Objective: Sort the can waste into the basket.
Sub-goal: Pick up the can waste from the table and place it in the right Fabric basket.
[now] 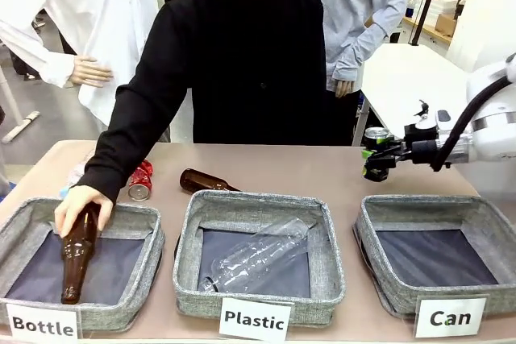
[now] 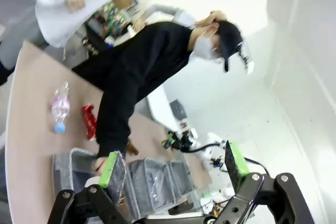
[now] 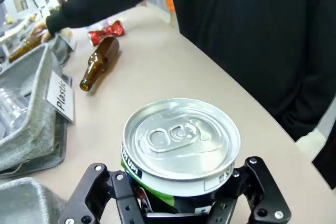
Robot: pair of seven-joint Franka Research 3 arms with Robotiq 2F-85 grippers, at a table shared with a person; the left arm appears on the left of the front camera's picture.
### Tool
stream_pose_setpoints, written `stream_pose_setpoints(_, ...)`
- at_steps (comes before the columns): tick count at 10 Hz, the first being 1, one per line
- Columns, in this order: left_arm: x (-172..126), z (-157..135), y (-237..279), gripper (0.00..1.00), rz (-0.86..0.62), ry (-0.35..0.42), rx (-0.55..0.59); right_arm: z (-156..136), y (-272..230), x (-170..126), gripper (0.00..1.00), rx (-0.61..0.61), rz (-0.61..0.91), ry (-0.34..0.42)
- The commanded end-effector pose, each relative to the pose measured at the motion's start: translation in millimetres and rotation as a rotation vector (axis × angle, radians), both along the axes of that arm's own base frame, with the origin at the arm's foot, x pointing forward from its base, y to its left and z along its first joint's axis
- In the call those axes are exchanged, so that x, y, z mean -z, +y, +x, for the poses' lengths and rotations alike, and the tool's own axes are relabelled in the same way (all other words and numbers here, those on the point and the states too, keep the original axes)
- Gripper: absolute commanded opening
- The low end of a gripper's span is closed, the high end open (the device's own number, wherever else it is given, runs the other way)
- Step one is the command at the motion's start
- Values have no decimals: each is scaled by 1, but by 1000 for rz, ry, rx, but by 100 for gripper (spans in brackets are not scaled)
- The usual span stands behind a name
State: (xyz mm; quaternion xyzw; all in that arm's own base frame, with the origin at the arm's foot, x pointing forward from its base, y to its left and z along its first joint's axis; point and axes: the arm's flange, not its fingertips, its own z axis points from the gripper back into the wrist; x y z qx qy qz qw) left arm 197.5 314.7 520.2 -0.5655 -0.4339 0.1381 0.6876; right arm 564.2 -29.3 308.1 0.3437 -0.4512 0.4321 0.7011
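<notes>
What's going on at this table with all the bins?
It's a waste-sorting job. The robot's right tool grips a can in the air beyond the Can basket, not yet over it. The person's hand lays a brown bottle into the Bottle basket. A red can and another bottle lie on the table; a clear bottle is in the Plastic basket.

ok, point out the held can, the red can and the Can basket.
held can [image 3: 181, 137], right wrist view, silver lid.
red can [image 1: 141, 181], front view, crushed body.
Can basket [image 1: 423, 202], front view, far rim.
</notes>
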Motion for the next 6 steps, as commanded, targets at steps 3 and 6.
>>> stream_pose_setpoints(3, 11, 14, -3, 100, -152, -41, 69, -62, -27, -92, 0, -47, -10, 30)
stream_pose_setpoints(6, 25, 22, -54, 100, -120, 8, 213, -153, -14, -145, 0, -276, -263, 146)
